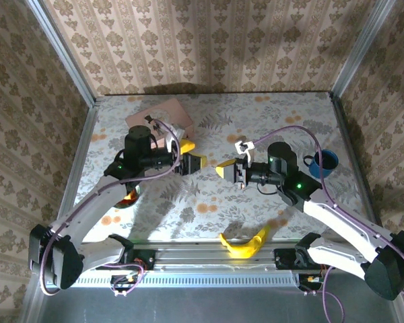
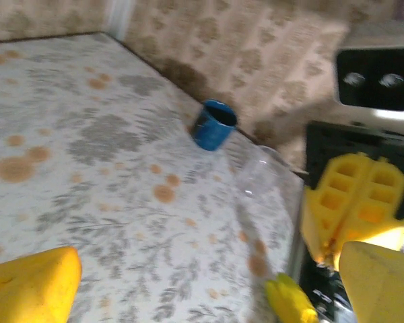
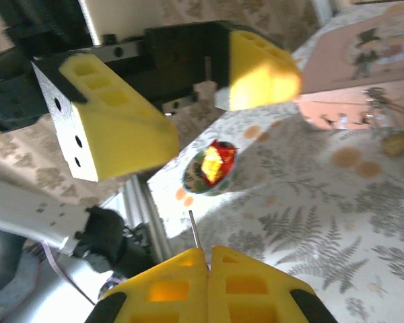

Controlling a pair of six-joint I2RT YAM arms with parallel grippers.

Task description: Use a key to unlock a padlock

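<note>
Looking down the right wrist cam: the right gripper [image 3: 209, 254] is pinched fully closed on the key [image 3: 196, 232], with the thin shaft poking out at 12 o'clock. The padlock [image 3: 394, 143] sits on the table at roughly 2 o'clock from those tips, well apart, just beside the pink tin [image 3: 363, 60]. The left gripper [image 2: 210, 269] is spread wide, holding nothing.

Over the middle of the flowered desk [image 1: 209, 114] the two arms meet tip to tip, the left gripper [image 1: 194, 155] spread wide, the right gripper [image 1: 223, 169] pinched together. A pink tin [image 1: 158, 116] sits behind the left arm, a blue cup [image 1: 322, 163] beside the right, a banana [image 1: 244, 243] at the near edge
</note>
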